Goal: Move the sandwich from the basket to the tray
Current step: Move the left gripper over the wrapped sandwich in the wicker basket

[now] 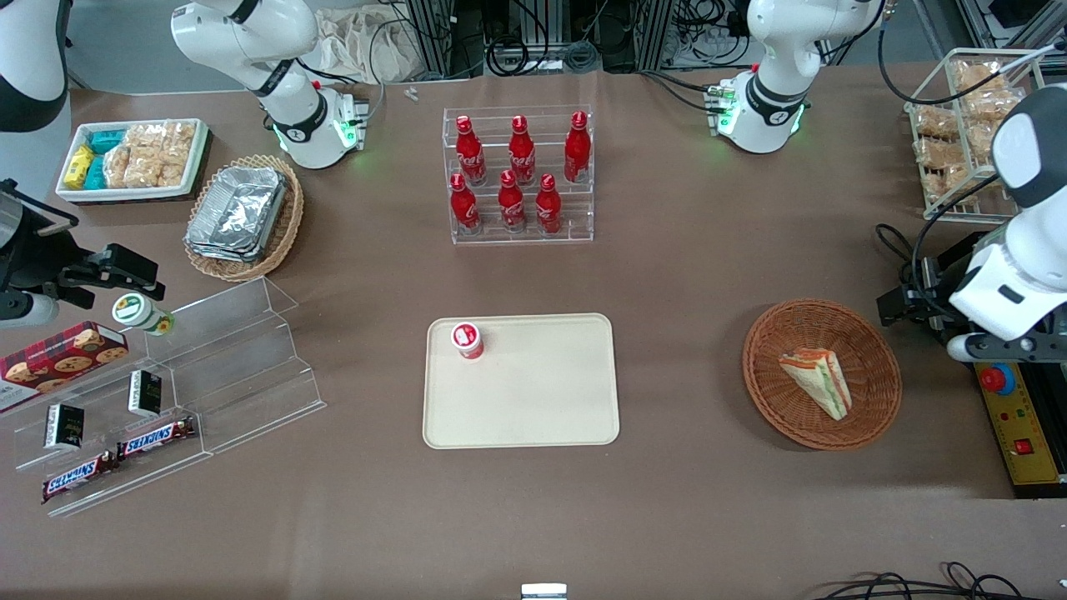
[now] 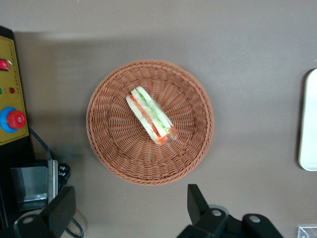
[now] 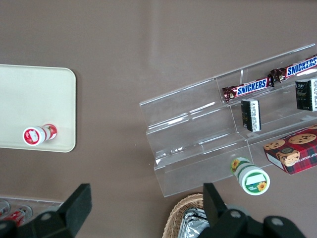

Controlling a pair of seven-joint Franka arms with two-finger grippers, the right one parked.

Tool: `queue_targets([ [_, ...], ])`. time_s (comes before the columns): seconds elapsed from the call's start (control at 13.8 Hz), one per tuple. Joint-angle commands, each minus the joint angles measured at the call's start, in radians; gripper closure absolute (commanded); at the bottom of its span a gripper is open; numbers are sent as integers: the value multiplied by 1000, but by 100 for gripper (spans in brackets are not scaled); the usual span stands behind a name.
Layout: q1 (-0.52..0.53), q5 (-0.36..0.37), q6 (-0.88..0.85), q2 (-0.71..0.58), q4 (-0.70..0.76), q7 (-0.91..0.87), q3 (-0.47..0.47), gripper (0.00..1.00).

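Reddish wicker, the basket sits on the brown worktop toward the working arm's end, with bare worktop all round its rim. One sandwich lies in it, a little off centre. The cream tray lies well apart, mid-worktop, with one small red-capped cup at a corner and the rest bare. The gripper hangs above the worktop just outside the basket rim, jaws spread wide, holding nothing. Six red bottles stand in a clear rack.
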Motion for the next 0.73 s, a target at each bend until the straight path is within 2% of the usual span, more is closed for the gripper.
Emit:
queue_targets([
  [0.0, 8, 8, 86, -37, -103, 6, 0, 0],
  [0.15, 10, 2, 134, -31, -170, -7, 1, 0],
  [0.44, 27, -2, 385, -20, -351, -46, 3, 0],
  [0.65, 19, 4, 480, 64, -361, -181, 1, 0],
])
